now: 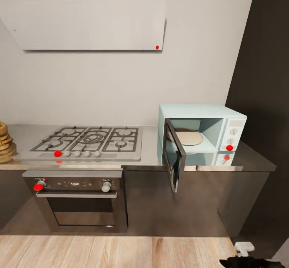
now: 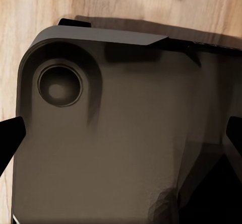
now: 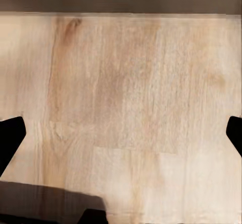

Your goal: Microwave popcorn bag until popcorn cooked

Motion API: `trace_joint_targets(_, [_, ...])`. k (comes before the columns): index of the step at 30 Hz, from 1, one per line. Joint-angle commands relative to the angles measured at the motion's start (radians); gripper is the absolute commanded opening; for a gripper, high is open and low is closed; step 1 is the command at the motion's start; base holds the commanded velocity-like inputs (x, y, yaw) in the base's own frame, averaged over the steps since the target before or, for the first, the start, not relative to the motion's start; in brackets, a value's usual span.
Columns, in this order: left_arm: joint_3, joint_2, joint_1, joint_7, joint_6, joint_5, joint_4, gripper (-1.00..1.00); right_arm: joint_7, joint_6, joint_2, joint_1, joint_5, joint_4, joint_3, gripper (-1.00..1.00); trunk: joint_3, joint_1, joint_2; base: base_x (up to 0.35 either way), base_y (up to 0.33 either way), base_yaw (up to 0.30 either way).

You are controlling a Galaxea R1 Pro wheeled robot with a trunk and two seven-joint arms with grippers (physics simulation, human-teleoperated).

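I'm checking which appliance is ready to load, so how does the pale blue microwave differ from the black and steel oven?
The pale blue box microwave stands on the grey countertop with its door swung open; the black and steel oven is built in below the countertop, door closed. The microwave is smaller. Both show red dots by their controls.

Head camera stands back from the bench (image 1: 132, 161), facing it and tilted down, microwave (image 1: 200, 135) right of the hob (image 1: 90, 139). Both wrist cameras point down, near the wood floor (image 3: 131, 98); all three views share that floor.
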Motion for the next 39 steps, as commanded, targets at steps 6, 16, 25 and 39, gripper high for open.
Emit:
trace_joint_targets(6, [0.000, 0.001, 0.000, 0.000, -0.002, 0.009, 0.000, 1.00, -0.175, -0.239, 0.018, -0.001, 0.008, 0.381, -0.002, 1.00, -0.001, 0.000, -0.001, 0.000, 0.000, 0.000])
trace_joint_targets(16, [0.000, 0.000, 0.000, 0.001, -0.003, 0.011, -0.001, 1.00, -0.229, -0.310, 0.059, 0.117, 0.002, 0.427, -0.002, 1.00, -0.001, 0.000, -0.001, 0.000, 0.000, 0.000])
trace_joint_targets(25, [-0.001, 0.001, 0.000, 0.002, -0.008, 0.075, 0.000, 1.00, -0.257, -0.303, 0.062, 0.128, 0.004, 0.426, -0.002, 1.00, -0.001, 0.000, -0.001, 0.000, 0.000, 0.000])
trace_joint_targets(39, [-0.001, 0.002, 0.000, 0.003, -0.010, 0.113, 0.002, 1.00, -0.458, -0.307, 0.138, 0.144, 0.004, 0.427, -0.003, 1.00, -0.001, 0.000, -0.001, 0.000, 0.000, 0.175])
